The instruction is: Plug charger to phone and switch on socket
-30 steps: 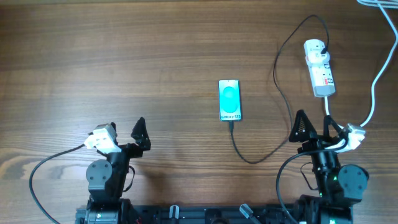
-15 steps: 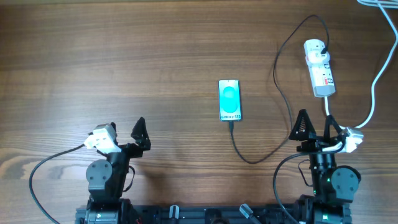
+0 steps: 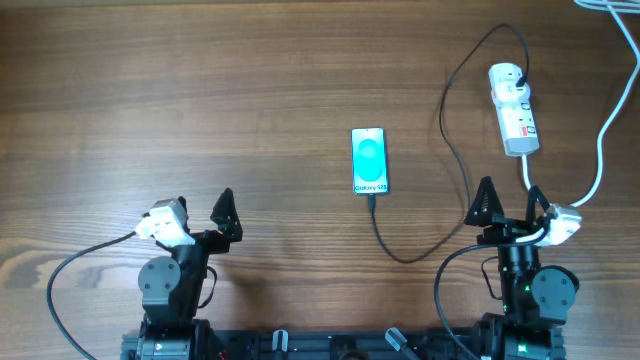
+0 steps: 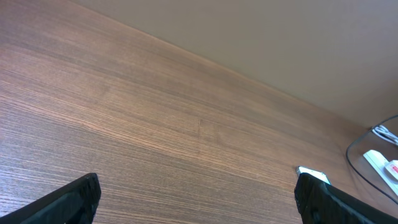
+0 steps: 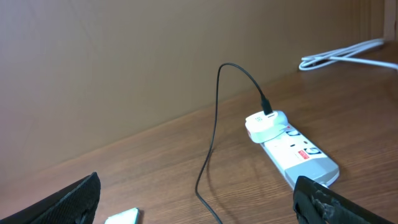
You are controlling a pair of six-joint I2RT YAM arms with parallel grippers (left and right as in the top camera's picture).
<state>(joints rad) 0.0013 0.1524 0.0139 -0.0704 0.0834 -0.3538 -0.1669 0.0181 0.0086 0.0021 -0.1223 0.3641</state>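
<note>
Viewing from overhead, I count one small rectangular smartphone (image 3: pixel 369 160) with a bright teal-green screen and thin dark edges. It lies flat near the middle of the brown wooden worktop (image 3: pixel 200 90), its short edges facing the far and near edges. Its white lower band reads "Galaxy S25".

One thin black charger cable (image 3: pixel 445 110) meets the phone's near short edge and loops toward the near edge. It then runs up to one white adapter (image 3: pixel 505 75) seated in the one white elongated power strip (image 3: pixel 512 110), which lies close to the far right corner. The strip carries red marks and a label, but I cannot read that print. One thicker white power cord (image 3: pixel 603 130) leaves the strip toward the right edge.

Two pincers sit at the near edge, the left gripper (image 4: pixel 199 205) and the right gripper (image 5: pixel 196 208). Both are released, fingers spread wide, holding nothing.
</note>
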